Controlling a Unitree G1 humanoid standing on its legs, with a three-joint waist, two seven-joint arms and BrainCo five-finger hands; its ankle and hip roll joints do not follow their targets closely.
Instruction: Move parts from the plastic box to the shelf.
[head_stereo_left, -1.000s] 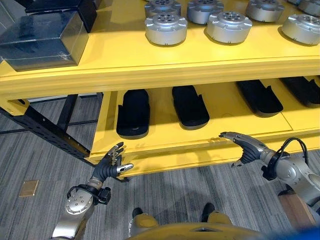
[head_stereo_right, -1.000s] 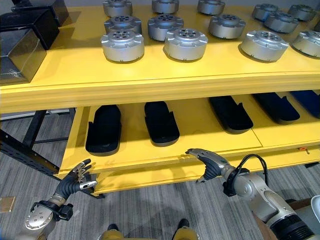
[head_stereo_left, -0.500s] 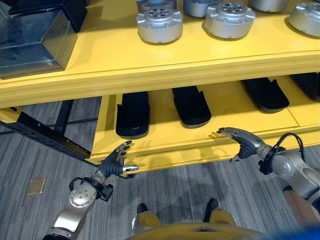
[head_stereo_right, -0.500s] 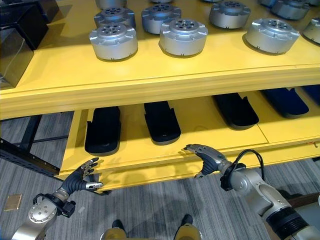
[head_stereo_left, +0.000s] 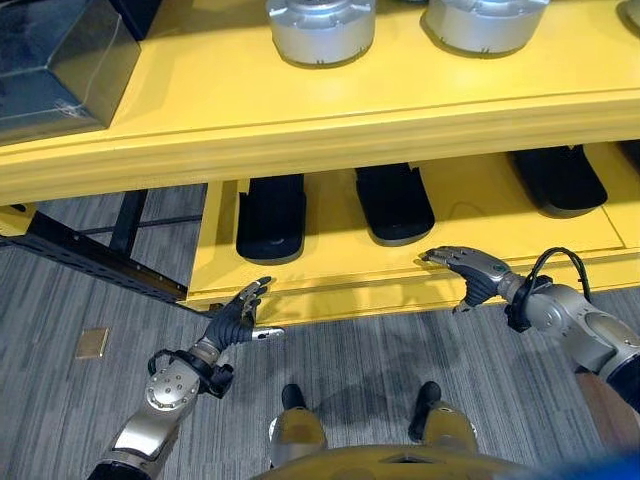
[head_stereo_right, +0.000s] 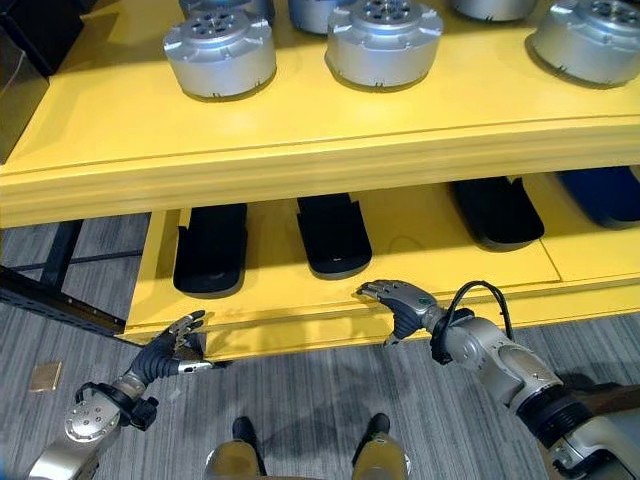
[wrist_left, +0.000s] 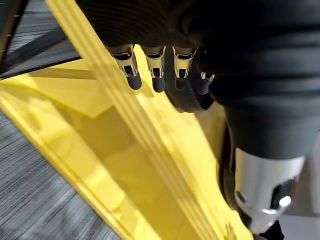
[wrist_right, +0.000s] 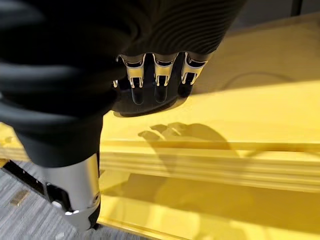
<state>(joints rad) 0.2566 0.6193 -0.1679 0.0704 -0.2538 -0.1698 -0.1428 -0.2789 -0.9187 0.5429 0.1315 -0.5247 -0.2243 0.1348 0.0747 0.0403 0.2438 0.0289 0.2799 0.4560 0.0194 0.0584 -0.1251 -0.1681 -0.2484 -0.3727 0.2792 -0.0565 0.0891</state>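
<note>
Your left hand (head_stereo_left: 238, 322) and right hand (head_stereo_left: 468, 273) both hang empty, fingers loosely apart, just before the lower shelf (head_stereo_left: 330, 285) edge; black parts (head_stereo_left: 270, 218) lie beyond them.

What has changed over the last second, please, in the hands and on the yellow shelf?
The camera has tipped downward, so the whole picture shifted. The left hand stays open at the left corner of the lower shelf, and the right hand stays open over its front edge. Neither took hold of anything. The black trays and silver round parts stayed where they were.
</note>
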